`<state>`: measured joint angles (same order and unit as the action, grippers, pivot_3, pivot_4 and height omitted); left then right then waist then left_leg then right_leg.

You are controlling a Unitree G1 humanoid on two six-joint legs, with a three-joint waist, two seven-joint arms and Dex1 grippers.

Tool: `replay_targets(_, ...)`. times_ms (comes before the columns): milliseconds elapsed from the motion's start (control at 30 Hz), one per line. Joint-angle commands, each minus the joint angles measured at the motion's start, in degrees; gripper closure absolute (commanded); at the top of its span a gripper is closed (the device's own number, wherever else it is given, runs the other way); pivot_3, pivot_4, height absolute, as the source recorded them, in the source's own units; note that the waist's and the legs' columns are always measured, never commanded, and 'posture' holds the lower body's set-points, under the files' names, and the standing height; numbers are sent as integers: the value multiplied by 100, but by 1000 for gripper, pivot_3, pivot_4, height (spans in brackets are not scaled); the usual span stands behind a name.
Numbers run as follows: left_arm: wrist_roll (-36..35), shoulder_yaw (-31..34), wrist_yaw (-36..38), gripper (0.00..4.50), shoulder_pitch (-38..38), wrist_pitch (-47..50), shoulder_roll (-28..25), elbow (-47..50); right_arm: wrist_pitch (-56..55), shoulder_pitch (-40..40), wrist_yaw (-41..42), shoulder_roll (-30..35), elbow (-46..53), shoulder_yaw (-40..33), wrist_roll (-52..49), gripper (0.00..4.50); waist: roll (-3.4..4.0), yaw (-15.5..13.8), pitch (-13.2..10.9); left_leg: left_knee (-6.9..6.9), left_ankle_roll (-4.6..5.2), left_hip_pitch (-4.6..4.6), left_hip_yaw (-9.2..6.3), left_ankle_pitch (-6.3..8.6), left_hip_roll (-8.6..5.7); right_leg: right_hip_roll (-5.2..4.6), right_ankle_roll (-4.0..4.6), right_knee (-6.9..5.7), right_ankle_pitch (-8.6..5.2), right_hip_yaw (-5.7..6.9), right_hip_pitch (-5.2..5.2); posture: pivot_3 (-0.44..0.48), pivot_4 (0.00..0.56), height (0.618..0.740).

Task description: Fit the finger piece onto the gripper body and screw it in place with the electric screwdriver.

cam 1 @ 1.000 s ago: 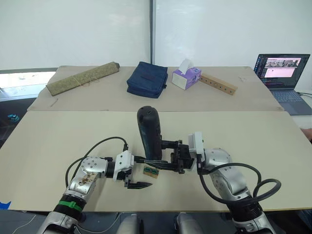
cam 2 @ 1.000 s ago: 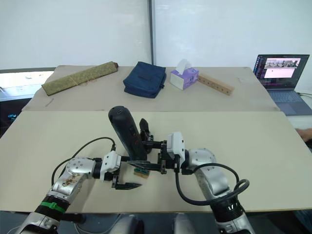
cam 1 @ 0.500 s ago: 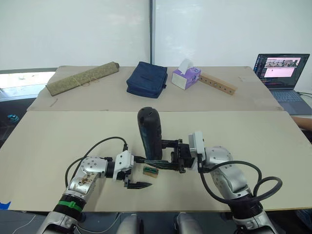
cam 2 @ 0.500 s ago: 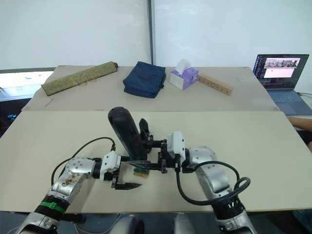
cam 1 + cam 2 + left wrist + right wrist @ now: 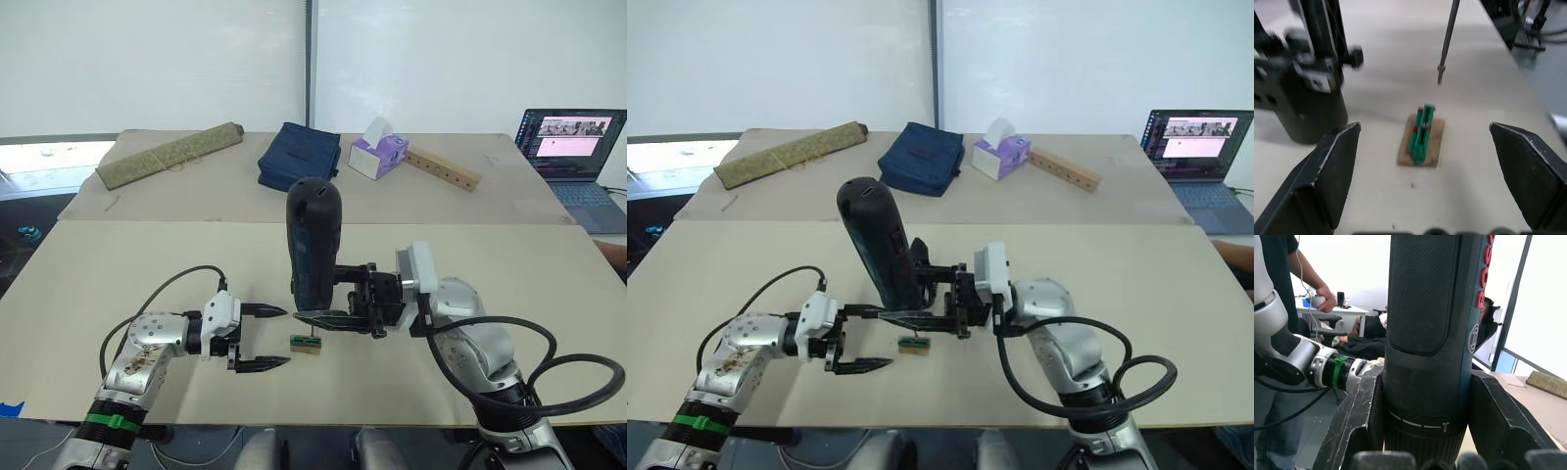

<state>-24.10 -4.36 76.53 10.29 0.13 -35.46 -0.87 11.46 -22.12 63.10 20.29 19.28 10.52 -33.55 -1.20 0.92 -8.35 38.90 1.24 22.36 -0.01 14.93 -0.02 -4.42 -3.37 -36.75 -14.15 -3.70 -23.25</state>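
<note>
On the tabletop (image 5: 118, 284) there is 1 electric screwdriver (image 5: 313, 240), 1 small green-and-tan block (image 5: 305, 344) and 1 gripper body (image 5: 1300, 93), while along the far edge lie 1 rolled mat (image 5: 168, 155), 1 dark blue pouch (image 5: 297, 157), 1 tissue box (image 5: 376, 155) and 1 wooden bar with holes (image 5: 443, 168); 1 laptop (image 5: 576, 147) sits at the far right corner. The right tool (image 5: 333, 315) is pressed tight around the screwdriver's lower end, holding it nearly upright over the middle of the near half of the tabletop, rounded end up; the right wrist view shows both black fingers (image 5: 1354, 418) flat against the barrel. Its thin metal bit (image 5: 1445, 44) hangs in the air just above and beyond the block without touching it. The left tool (image 5: 263, 337) is spread wide and holds nothing, its 2 fingers (image 5: 1327, 166) either side of empty tabletop just left of the block. The gripper body stands on its round dark base just beside the block; in the eye views it is mostly hidden behind the screwdriver and the right tool, and in the left wrist view it is blurred and cut off at the edge. I cannot make out the finger piece as a separate part. A person stands in the background of the right wrist view.
</note>
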Motion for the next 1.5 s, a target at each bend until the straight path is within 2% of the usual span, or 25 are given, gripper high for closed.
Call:
replay_targets(33,-504,316,-4,0,-84,359,-162,612,134,-201,-148,38,466,-278,-391,2546,0,5,0,0,0,0,0,0,1,0,0,0,0,0,0,0,150,740)
replay_targets(267,-1183,825,-181,0,-158,1157,-418,1168,584,-399,-475,282,777,-692,-854,2546,1,9,-2,-3,0,-1,-2,0,4,1,1,1,-1,2,0,0,150,740)
replay_targets(367,-1707,1159,-385,0,20,1770,-516,1281,791,-598,-611,472,747,-1010,-1096,2546,-1,9,-7,-1,0,0,-2,0,3,1,2,1,-1,3,0,0,150,740)
replay_targets(467,-1871,1324,-528,0,150,2048,-566,1256,870,-730,-602,612,635,-1176,-1185,2546,-2,3,-8,-2,0,0,-2,0,3,1,1,2,-1,4,0,0,150,740)
replay_targets(667,-1483,1383,-777,0,621,1850,-447,548,920,-1027,-582,740,72,-1485,-1231,2546,-4,2,-9,-2,0,0,-1,0,-2,2,2,5,-1,5,2,0,150,740)
replay_targets(967,-923,1060,-370,0,1002,1334,-353,-175,882,-1706,-623,510,-915,-1493,-1067,2546,-4,11,-14,-6,0,4,1,0,-2,4,2,5,-1,5,-5,0,150,740)
replay_targets(1233,-574,824,-259,0,1291,955,-68,-636,755,-2142,-702,-18,-1479,-1341,-767,2546,-4,9,-15,-5,0,12,1,0,-2,1,2,1,0,5,-14,0,150,740)
replay_targets(1400,-410,712,-226,0,1289,786,70,-750,603,-2288,-598,-286,-1682,-1216,-550,2546,-3,12,-14,6,-10,77,3,-7,-5,-1,3,-33,2,2,-95,0,150,740)
replay_targets(1500,-345,677,-233,0,1318,705,140,-846,533,-2370,-578,-493,-1826,-1136,-476,2546,-4,16,-15,5,-22,87,2,-15,-5,2,4,-35,2,3,-107,0,150,740)
